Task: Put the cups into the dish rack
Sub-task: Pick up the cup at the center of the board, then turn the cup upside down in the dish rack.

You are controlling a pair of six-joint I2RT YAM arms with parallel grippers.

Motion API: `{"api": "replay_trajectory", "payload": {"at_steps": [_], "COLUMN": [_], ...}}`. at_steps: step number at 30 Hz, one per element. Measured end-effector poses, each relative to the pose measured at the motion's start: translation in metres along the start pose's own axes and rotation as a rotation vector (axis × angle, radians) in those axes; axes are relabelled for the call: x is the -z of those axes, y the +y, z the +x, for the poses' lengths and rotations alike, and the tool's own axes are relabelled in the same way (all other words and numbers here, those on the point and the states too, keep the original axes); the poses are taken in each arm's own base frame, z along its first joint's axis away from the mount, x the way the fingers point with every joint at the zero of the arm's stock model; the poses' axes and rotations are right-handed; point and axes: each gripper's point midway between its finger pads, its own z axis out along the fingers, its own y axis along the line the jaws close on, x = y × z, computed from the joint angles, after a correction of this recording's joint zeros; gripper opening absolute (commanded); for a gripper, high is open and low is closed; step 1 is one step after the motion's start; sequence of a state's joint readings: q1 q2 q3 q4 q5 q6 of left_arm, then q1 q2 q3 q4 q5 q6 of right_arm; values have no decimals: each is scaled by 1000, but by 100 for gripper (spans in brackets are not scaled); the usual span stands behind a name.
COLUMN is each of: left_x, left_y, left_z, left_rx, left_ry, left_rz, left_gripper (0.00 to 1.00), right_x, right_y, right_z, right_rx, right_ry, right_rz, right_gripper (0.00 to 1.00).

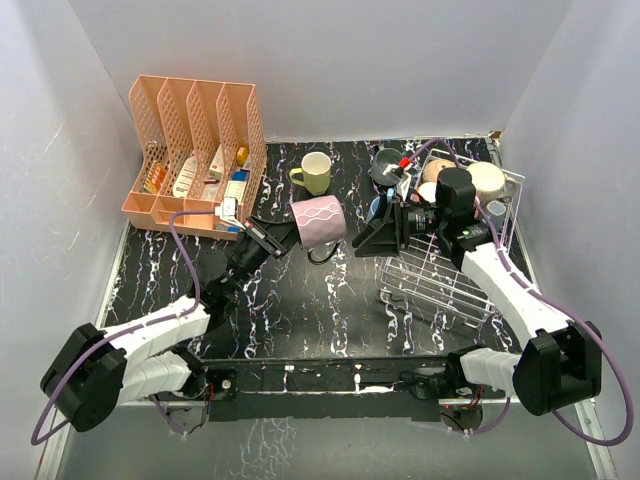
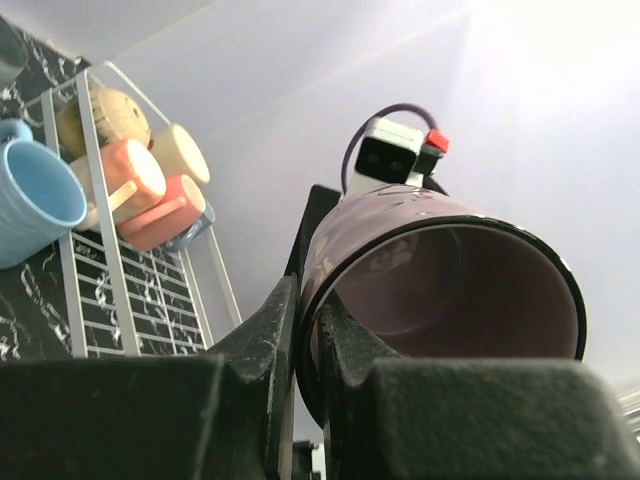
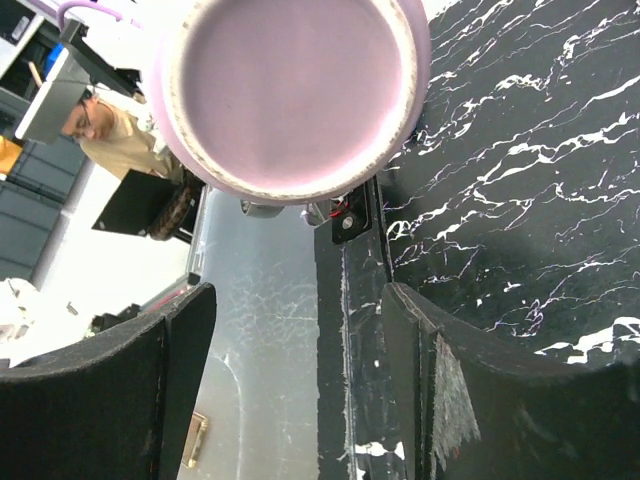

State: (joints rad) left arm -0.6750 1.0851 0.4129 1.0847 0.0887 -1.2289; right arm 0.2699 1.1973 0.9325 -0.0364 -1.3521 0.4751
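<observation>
My left gripper (image 1: 277, 238) is shut on the rim of a mauve mug (image 1: 318, 220) and holds it on its side above the middle of the table. In the left wrist view the fingers (image 2: 268, 330) pinch the mug's wall (image 2: 440, 280). My right gripper (image 1: 383, 233) is open and empty, just right of the mug, facing its base (image 3: 290, 90); its jaws (image 3: 300, 380) stand wide apart. The wire dish rack (image 1: 445, 285) lies at the right and holds several mugs at its far end (image 1: 487, 178). A yellow-green mug (image 1: 313, 172) and a dark grey mug (image 1: 385, 165) stand on the table behind.
A peach slotted organizer (image 1: 195, 150) with small items stands at the back left. White walls close in the table on three sides. In the left wrist view a light blue mug (image 2: 35, 195) and pink mugs (image 2: 135, 175) lie by the rack's edge (image 2: 100, 250).
</observation>
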Motion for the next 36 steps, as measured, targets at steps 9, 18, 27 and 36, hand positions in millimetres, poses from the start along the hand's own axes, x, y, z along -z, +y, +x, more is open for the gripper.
{"api": "replay_trajectory", "payload": {"at_steps": [9,18,27,36], "left_x": [-16,-36,-48,-53], "left_y": [-12,-23,-27,-24], "left_z": [-17,-13,-6,7], "left_rx": [-20,-18,-18,-37], "left_ry": [-124,-164,-187,-181], "left_rz": [40,78,100,98], "left_gripper": [0,0,0,0], "right_x": [-4,-10,-12,-14], "right_y": [7,28,40,39], "right_z": [-4,-22,-40,-43], "right_rx": [-116,-131,-128,-162], "right_ry": [-54,-135,-205,-230], "right_rz": [-6,-60,-100,-107], "right_gripper": [68,68,67,66]}}
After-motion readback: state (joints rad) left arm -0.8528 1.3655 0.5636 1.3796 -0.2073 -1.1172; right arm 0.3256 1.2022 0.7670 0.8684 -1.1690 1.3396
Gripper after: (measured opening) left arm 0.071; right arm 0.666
